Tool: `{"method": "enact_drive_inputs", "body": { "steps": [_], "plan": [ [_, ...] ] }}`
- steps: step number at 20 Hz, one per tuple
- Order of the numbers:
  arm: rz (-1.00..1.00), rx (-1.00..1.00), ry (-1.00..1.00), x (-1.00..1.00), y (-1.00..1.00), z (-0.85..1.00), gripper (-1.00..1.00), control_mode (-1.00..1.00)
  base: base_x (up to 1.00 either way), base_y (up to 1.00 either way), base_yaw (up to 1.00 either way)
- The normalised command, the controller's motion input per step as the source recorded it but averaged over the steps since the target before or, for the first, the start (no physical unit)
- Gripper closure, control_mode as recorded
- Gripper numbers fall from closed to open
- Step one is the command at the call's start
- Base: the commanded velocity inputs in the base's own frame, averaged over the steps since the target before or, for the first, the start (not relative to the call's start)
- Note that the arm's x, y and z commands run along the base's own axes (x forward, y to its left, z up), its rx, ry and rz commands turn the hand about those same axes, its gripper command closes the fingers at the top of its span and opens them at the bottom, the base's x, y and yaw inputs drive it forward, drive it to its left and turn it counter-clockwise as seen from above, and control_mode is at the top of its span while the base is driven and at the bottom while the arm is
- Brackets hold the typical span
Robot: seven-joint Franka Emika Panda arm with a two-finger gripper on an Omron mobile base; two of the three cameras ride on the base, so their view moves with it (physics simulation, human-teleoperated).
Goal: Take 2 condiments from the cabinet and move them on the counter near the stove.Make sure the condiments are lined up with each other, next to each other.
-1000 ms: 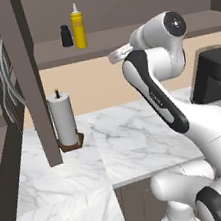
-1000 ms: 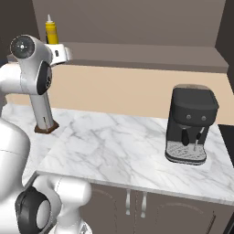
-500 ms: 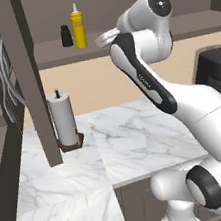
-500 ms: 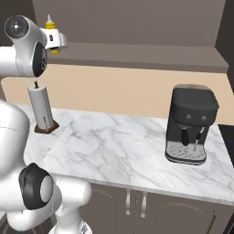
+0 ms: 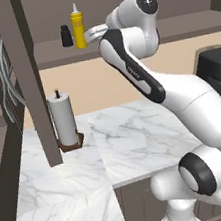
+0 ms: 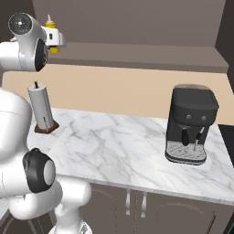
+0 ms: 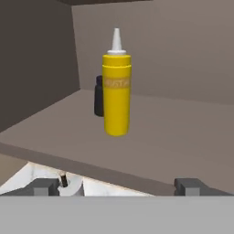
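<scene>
A tall yellow squeeze bottle [image 7: 117, 93] with a white nozzle stands upright on the cabinet shelf [image 7: 178, 141]. A shorter black bottle [image 7: 98, 97] stands just behind it to the left. My gripper [image 7: 118, 186] is open, its fingertips [image 7: 45, 186] wide apart at the shelf's front edge, short of the yellow bottle and holding nothing. In the left base view the gripper [image 5: 90, 35] hovers right beside the yellow bottle [image 5: 78, 29] and the black bottle [image 5: 66, 36]. In the right base view the hand hides most of the yellow bottle [image 6: 51, 25].
A white paper-towel roll [image 5: 63, 121] on a brown stand sits on the marble counter [image 5: 136, 133] beside the cabinet's vertical side panel [image 5: 29, 80]. A black coffee machine [image 6: 189, 123] stands on the counter at the right.
The arm has swung up and to the left, bringing the open gripper from well right of the shelf's bottles to just beside the yellow bottle. The bottles have not moved.
</scene>
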Motion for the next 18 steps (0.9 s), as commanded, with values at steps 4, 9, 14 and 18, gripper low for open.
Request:
{"method": "enact_drive_inputs", "body": {
  "steps": [4,9,14,18],
  "plan": [
    [0.00,0.01,0.00,0.37,0.31,-0.01,-1.00,-1.00,0.00,0.00,0.00],
    [0.00,0.00,0.00,0.40,0.26,-0.02,-1.00,-1.00,0.00,0.00,0.00],
    [0.00,0.00,0.02,0.41,0.04,0.00,-1.00,-1.00,0.00,0.00,0.00],
    [0.00,0.00,0.05,0.40,0.00,0.00,-1.00,-1.00,0.00,0.00,0.00]
  ]
}}
